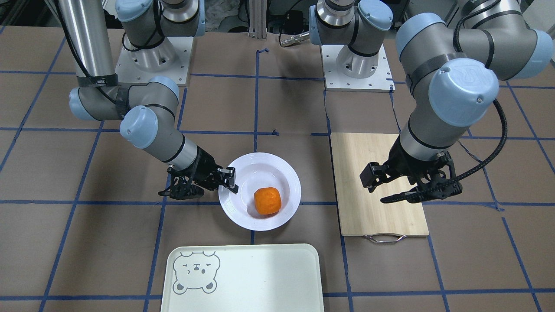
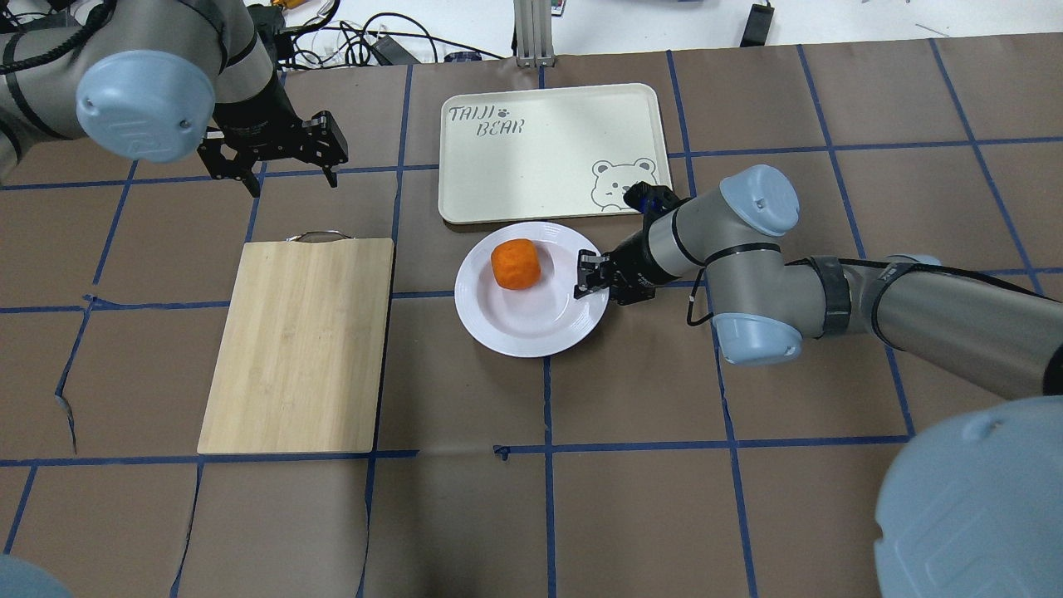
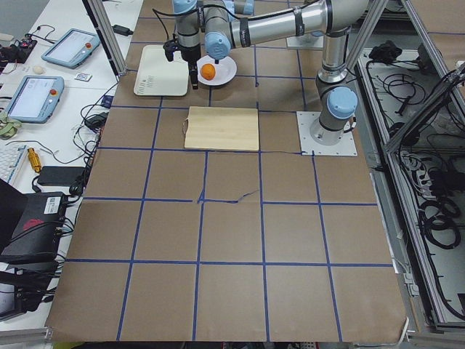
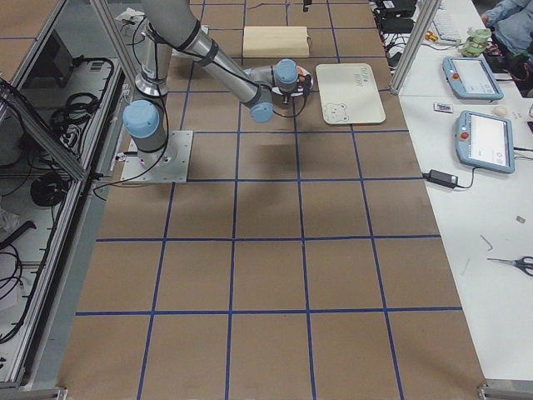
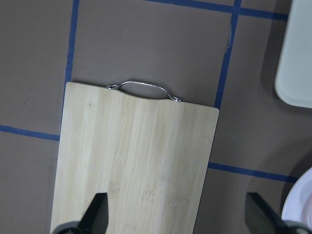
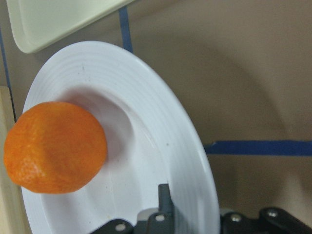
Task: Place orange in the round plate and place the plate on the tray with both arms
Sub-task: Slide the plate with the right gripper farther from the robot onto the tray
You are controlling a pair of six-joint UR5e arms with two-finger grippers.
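Of the two grippers, the right gripper (image 1: 233, 180) is the one at work from where I stand; it is drawn in on the rim of the round plate (image 1: 286, 173) on the side of the robot's right; its wrist view shows one finger (image 6: 165, 202) lying on top of the ridged rim, with the other passing below the edge, out of sight, so it has the plate pinched between them; its arm reaches in low across the table (image 2: 631, 399), which is brown with blue tape lines. The orange (image 1: 267, 200) sits in the plate's sunken centre, a little toward the tray side, apart from the finger; nothing is touching it. The plate is held a little above the table, just beside the long edge of the tray (image 1: 260, 277) nearest the robot and not on it; a narrow strip of table shows between them in the front view; the tray's bear drawing is in the corner toward the robot's right. The left gripper (image 1: 386, 188) hangs above the wooden cutting board (image 1: 351, 173) with its fingers spread wide and nothing between them; the board lies well apart from the plate, on the robot's left, with its metal handle (image 1: 384, 238) pointing away from the robot.
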